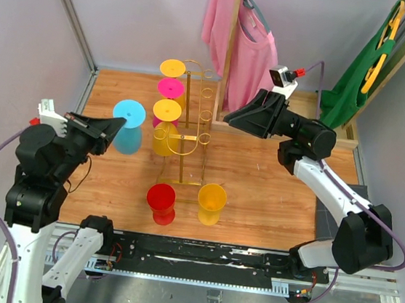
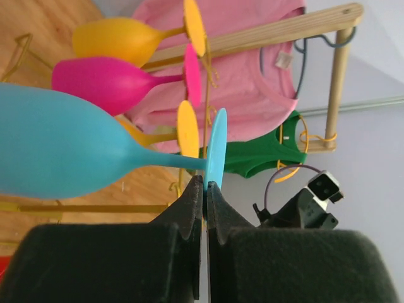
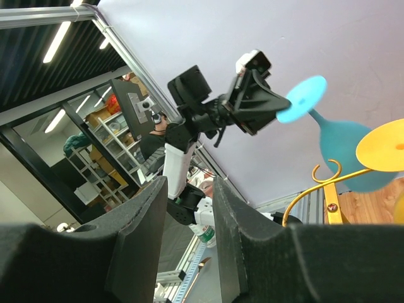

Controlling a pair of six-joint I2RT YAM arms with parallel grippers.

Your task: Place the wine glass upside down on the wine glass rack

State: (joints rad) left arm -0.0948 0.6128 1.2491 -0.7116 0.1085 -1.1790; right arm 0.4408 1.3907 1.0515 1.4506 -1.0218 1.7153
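My left hand (image 2: pixel 205 187) is clamped on the foot of the blue wine glass (image 2: pixel 76 148), bowl down, near the wine glass rack (image 1: pixel 181 160) but not yet hung on it.

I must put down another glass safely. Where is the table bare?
Bare table lies right of the wine glass rack, toward the right arm, and in the far left corner behind the blue wine glass. Crowded: in front of the rack, around the red glass and yellow glass.
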